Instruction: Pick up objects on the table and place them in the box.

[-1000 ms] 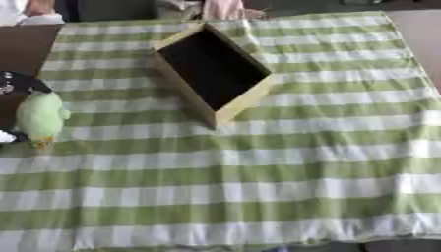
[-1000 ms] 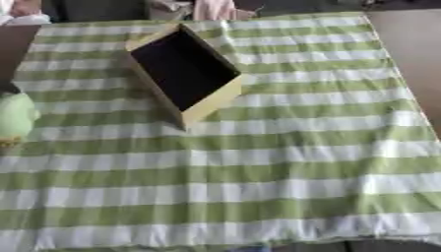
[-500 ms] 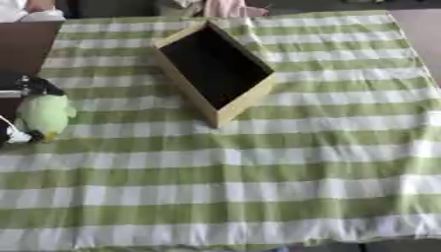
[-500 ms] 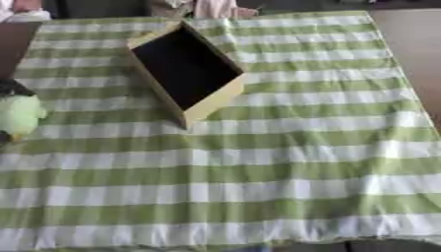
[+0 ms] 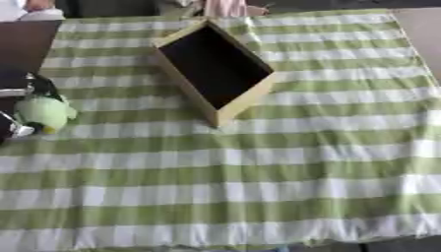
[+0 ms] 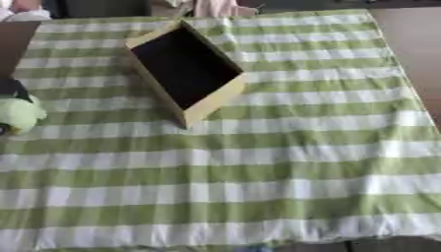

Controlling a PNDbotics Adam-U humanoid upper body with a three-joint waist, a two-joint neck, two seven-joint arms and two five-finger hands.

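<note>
I see soft, rounded pale-green plush toy (image 5: 43,112) in my left hand (image 5: 12,106) at left edge, black fingers curled round it, above green-and-white checked cloth (image 5: 258,167). Right of hand and farther off: box (image 5: 215,69), rectangular, pale tan walls, dark inside, open top, set askew on cloth. Versus a second ago, toy sits in about the same place. Right hand unseen
</note>
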